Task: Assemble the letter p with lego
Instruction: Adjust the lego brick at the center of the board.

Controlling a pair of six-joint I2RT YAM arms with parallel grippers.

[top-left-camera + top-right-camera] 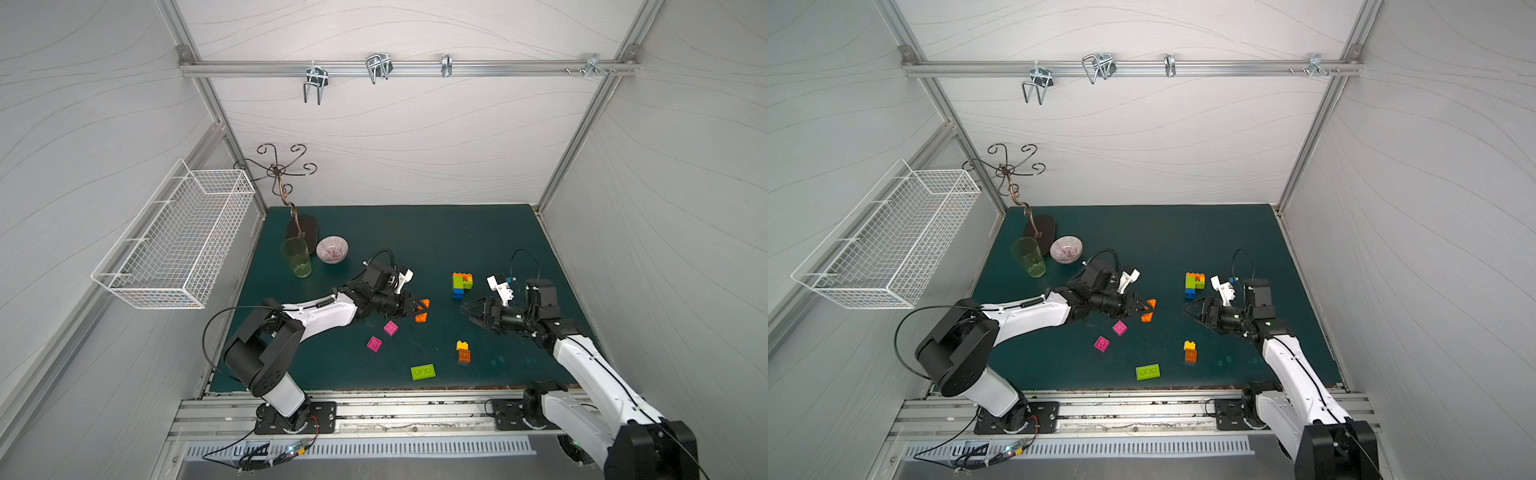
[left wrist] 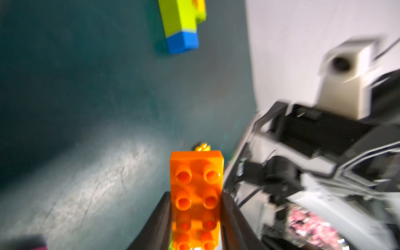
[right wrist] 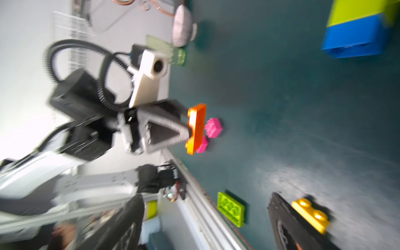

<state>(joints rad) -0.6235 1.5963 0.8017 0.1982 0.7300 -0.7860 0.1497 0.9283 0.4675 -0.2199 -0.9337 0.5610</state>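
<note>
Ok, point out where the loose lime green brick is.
In both top views the loose lime green brick lies flat on the mat near the middle of its front edge, apart from the yellow-on-orange stack.

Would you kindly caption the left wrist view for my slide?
Left end effector shut on an oblong orange brick, partly built lego stack beyond.
</note>
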